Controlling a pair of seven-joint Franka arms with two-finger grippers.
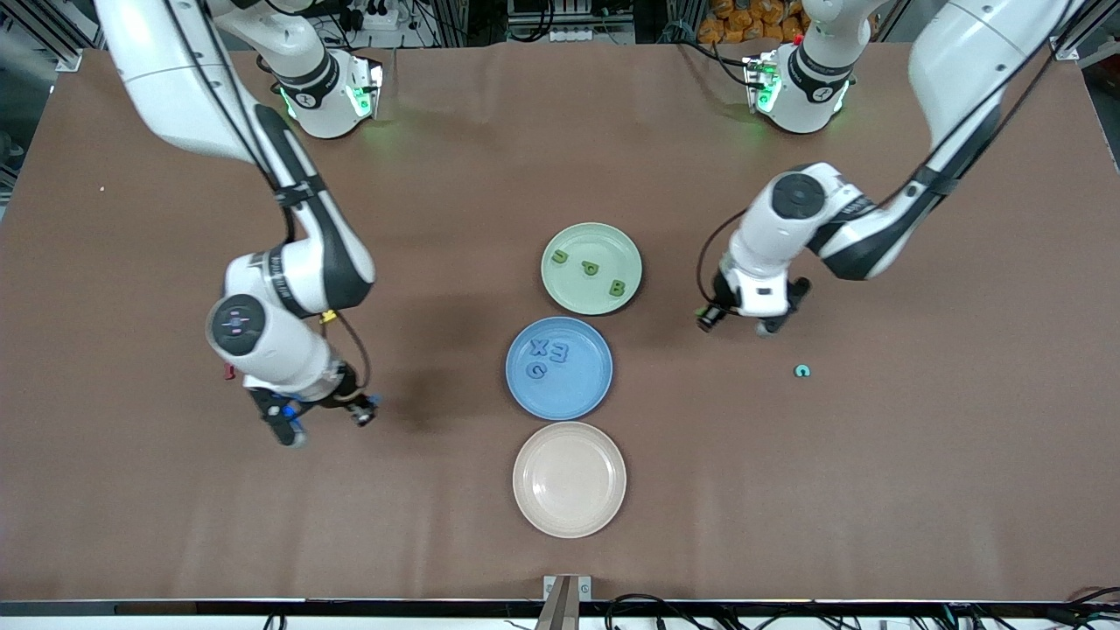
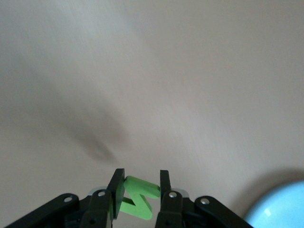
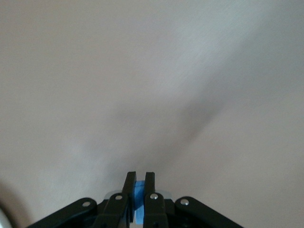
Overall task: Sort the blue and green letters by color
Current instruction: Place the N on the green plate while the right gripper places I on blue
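I am carrying what looks like a blue letter (image 3: 138,194) pinched in the right gripper (image 3: 137,192) toward the blue plate (image 1: 588,392), while the left gripper (image 2: 140,194) is clamping the green N (image 2: 138,203), bound for the green plate (image 1: 612,245)

Green N (image 2: 137,204) (green plate)
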